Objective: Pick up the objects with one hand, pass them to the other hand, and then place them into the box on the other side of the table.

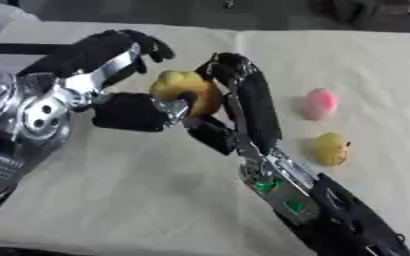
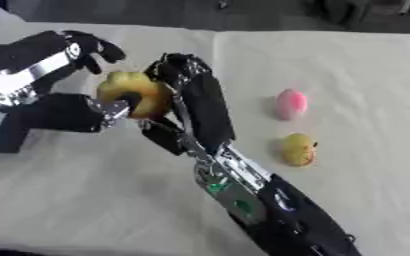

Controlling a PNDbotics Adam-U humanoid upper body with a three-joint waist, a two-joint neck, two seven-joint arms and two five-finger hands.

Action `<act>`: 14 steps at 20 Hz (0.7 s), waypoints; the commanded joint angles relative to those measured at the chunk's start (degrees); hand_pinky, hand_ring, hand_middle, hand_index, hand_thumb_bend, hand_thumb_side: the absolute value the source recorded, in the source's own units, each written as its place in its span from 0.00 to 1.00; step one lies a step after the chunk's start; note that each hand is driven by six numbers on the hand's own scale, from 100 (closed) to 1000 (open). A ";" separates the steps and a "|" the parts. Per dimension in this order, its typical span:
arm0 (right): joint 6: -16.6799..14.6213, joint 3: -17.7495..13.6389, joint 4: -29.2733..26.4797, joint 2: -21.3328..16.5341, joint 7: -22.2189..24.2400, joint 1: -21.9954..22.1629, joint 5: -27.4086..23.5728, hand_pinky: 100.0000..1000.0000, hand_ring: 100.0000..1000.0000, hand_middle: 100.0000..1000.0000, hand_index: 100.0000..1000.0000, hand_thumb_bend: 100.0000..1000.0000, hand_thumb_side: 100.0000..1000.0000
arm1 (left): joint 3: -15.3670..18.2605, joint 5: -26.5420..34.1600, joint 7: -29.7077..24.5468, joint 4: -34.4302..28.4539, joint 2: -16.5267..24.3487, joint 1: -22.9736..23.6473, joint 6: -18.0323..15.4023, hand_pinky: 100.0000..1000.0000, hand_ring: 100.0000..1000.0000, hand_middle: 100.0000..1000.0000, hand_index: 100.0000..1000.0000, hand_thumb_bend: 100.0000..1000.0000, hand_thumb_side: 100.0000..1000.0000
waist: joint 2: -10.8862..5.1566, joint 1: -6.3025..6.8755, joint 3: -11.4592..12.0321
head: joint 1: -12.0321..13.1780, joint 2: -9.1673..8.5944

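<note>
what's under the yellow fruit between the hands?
The yellow fruit is held above the cloth-covered table between left hand and right hand; their fingers hide its underside.

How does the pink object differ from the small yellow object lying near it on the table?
The pink object is pink and lies farther from the robot; the small yellow object is yellow and lies nearer. The pink one looks plain, while the yellow one has a small dark mark on its side. Both are small, rounded, resting on the cloth, and untouched by either hand.
</note>
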 commanded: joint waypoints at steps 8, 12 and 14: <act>-2.47 -0.43 -2.72 -1.64 -0.26 -0.11 0.93 0.56 0.41 0.26 0.26 0.18 0.00 | -0.87 3.18 -13.16 2.14 -0.30 -0.54 9.72 0.83 0.74 0.77 0.83 0.10 0.44 | -0.56 0.13 -0.15 | 0.53 -0.77; -2.53 -0.27 -2.62 -1.59 -0.57 -0.05 0.78 0.56 0.41 0.26 0.26 0.18 0.00 | -0.10 3.53 -13.19 1.87 -0.54 -0.46 9.72 0.82 0.69 0.71 0.79 0.00 0.48 | -0.50 0.08 -0.13 | 0.46 -0.73; -2.55 -0.17 -2.59 -1.58 -0.63 -0.01 0.79 0.56 0.41 0.26 0.26 0.18 0.00 | 0.25 4.99 -12.02 2.29 -0.83 -0.33 9.72 0.80 0.65 0.66 0.75 0.00 0.50 | -0.47 0.05 -0.13 | 0.44 -0.69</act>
